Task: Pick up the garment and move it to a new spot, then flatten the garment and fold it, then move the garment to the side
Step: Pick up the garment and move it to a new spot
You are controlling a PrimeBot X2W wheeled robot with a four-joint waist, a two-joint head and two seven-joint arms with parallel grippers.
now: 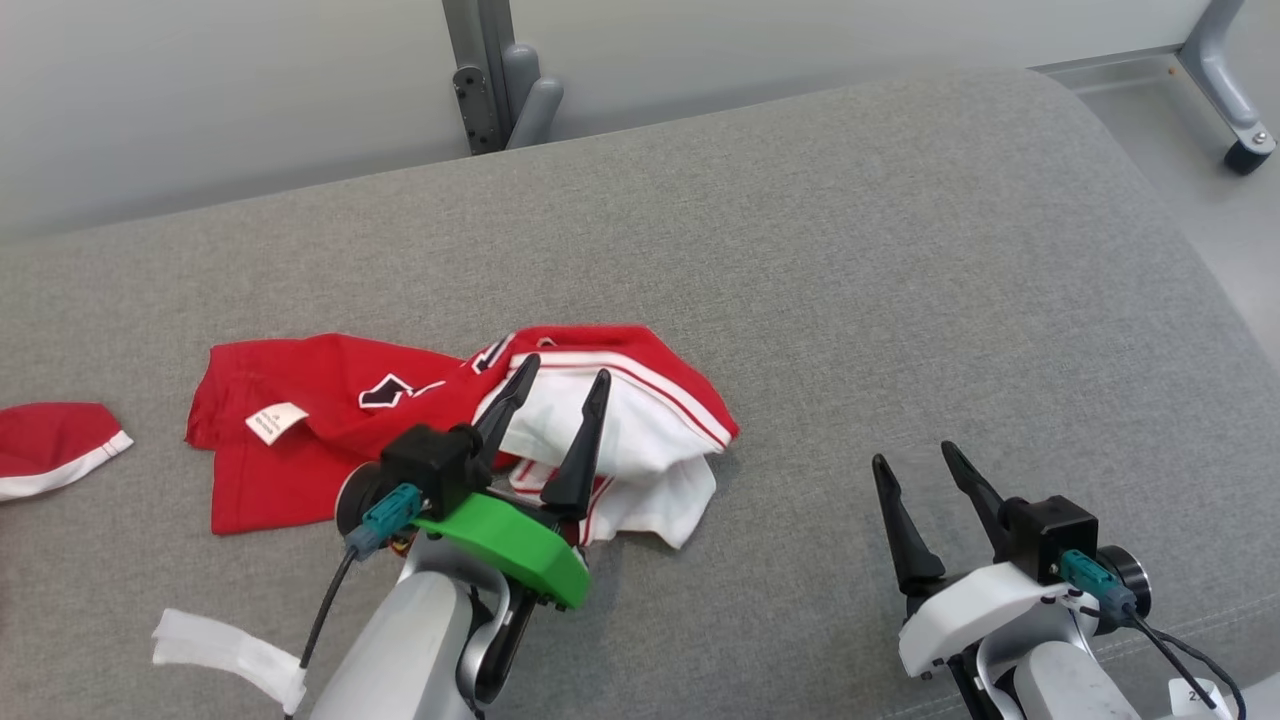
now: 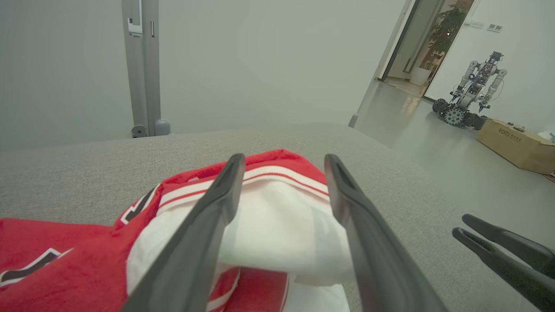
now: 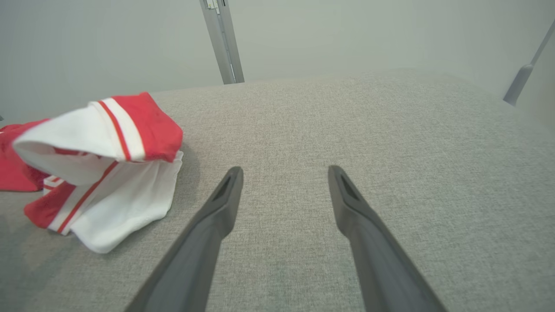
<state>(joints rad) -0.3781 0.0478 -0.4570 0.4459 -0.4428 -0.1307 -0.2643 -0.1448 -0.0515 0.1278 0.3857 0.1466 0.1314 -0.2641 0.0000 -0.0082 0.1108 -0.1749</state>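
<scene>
A crumpled red and white garment (image 1: 330, 420) lies on the grey fabric surface (image 1: 800, 250), its white part (image 2: 277, 229) bunched at the right. My left gripper (image 1: 562, 378) is open and hovers over that white bunch, fingers apart with cloth showing between them in the left wrist view (image 2: 282, 158). My right gripper (image 1: 912, 456) stands open well to the right of the garment, over bare fabric (image 3: 284, 168). The garment (image 3: 99, 169) lies to its left. Nothing is held.
A second red cloth with a white edge (image 1: 50, 445) lies at the far left. A white strip (image 1: 230, 655) lies at the front left. A grey post (image 1: 490, 70) stands behind the surface; a wheeled frame leg (image 1: 1235, 100) is at the back right.
</scene>
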